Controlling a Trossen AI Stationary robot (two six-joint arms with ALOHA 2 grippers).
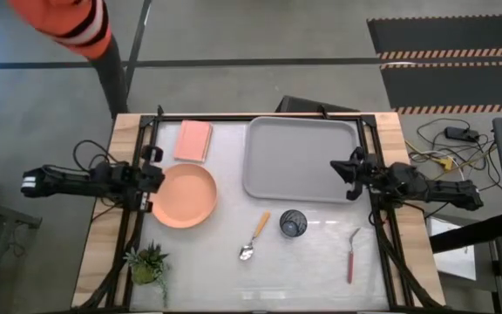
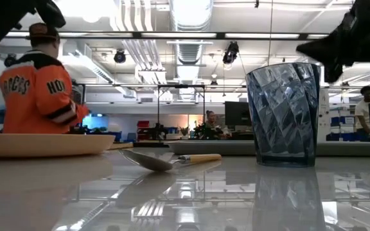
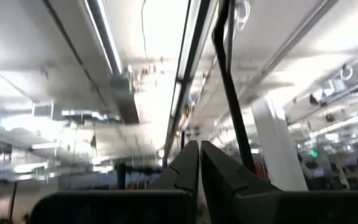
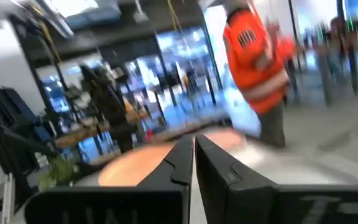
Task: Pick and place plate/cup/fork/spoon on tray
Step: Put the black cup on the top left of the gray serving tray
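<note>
The salmon-orange plate (image 1: 184, 195) lies on the table at the left; it also shows in the low view (image 2: 44, 144). The light-grey tray (image 1: 299, 157) lies at the far middle. The blue-grey cup (image 1: 292, 224) stands upright near the tray's near edge, large in the low view (image 2: 283, 112). The spoon (image 1: 254, 237) lies left of the cup and the fork (image 1: 352, 255) lies to its right. My left gripper (image 1: 157, 174) is shut and empty, raised by the plate's left rim. My right gripper (image 1: 342, 174) is shut and empty, raised over the tray's right rim.
A pink rectangular pad (image 1: 193, 139) lies left of the tray. A small potted plant (image 1: 146, 263) stands at the near left corner. A person in an orange jersey (image 2: 40, 83) stands beyond the table's far left. Dark frame posts run along both side edges.
</note>
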